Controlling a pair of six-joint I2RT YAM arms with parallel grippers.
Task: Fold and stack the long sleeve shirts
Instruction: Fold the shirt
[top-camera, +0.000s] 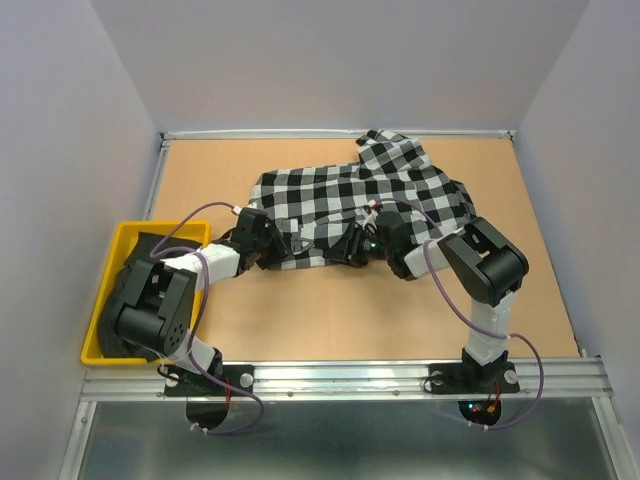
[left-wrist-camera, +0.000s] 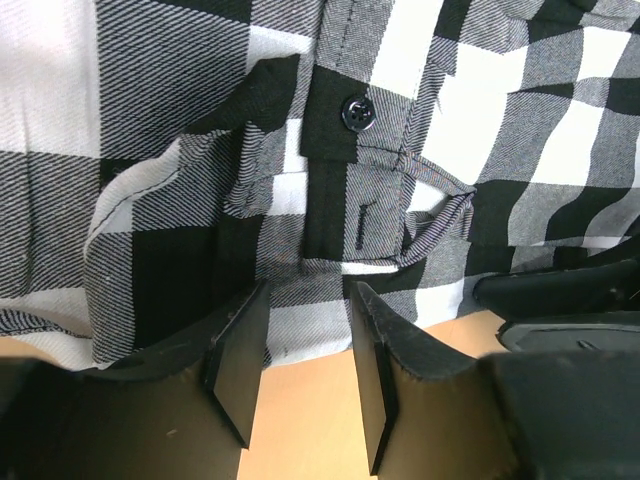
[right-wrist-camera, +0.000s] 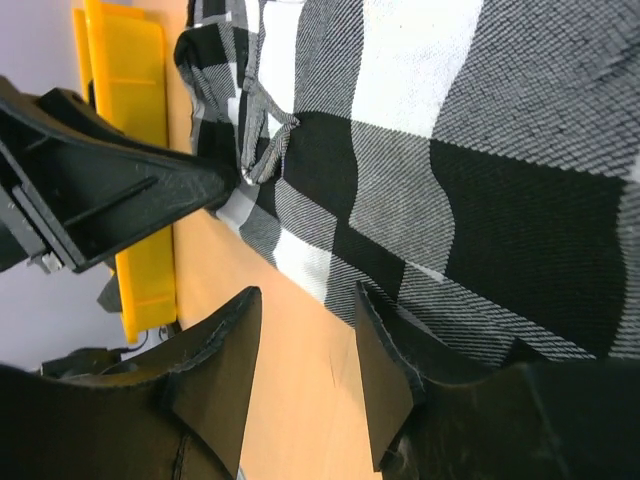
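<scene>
Across the far middle of the table (top-camera: 330, 320): check shirt (top-camera: 380, 190), spread out but rumpled, one part reaching the far edge.
Left gripper (left-wrist-camera: 308, 310): at the shirt's near left edge, jaws partly apart. The hem lies between the tips and is not pinched.
Right gripper (right-wrist-camera: 308, 310): at the near edge, just right of the left one. Jaws partly apart over bare table, cloth edge beside one finger, nothing held.
Placket: black strip with a button (left-wrist-camera: 356, 112) and a buttonhole (left-wrist-camera: 357, 225), just beyond the left fingers.
Yellow bin (top-camera: 125, 232): at the table's left edge. It holds dark cloth, mostly hidden by the left arm; I cannot tell what it is.
</scene>
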